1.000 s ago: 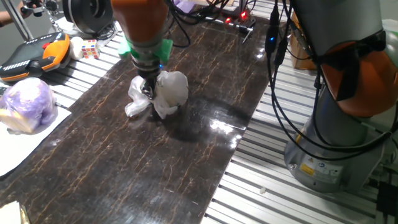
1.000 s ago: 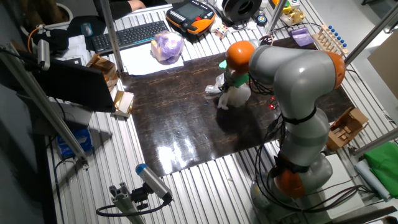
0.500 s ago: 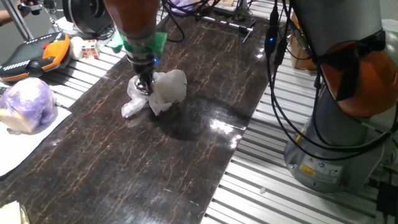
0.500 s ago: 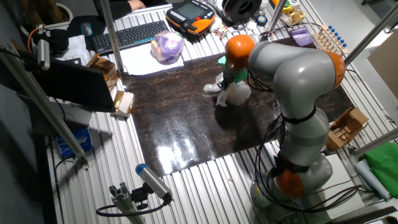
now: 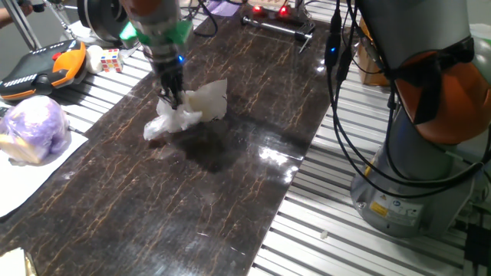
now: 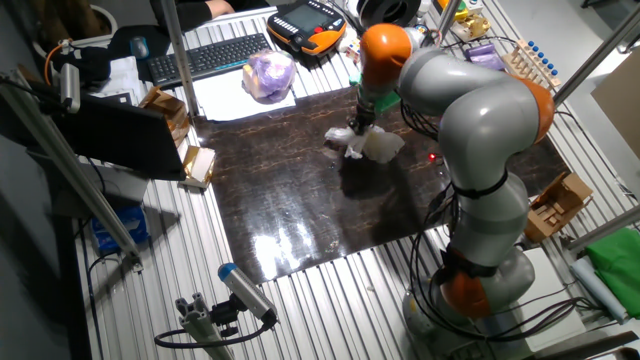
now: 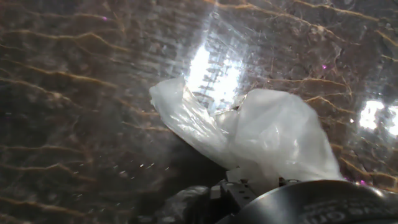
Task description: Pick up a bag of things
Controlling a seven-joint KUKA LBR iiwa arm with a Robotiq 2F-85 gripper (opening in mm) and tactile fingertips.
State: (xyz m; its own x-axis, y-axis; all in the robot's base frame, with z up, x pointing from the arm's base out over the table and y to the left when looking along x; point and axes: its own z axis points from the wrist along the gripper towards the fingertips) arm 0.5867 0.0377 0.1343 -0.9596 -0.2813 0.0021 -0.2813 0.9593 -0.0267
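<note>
Right, I have the gripper (image 5: pixel 172 98) clamped on the bag (image 5: pixel 190 109), fingers pinched into the crinkled plastic near its middle, and I judge this to be the lifting step. In one fixed view the bag hangs from the fingers above the dark marbled table (image 5: pixel 230 199), its twisted tail drooping to the left and a shadow lying below it; the hand view shows the white plastic bunched just ahead of the fingers with the table behind. The next move calls for a steady rise, since the pinch takes only loose film and the load could slip. Compared with half a second ago, the arm has climbed and shifted only slightly sideways, and the bag has come along. The purple bundle (image 5: pixel 32 129) on its paper has stayed put.
</note>
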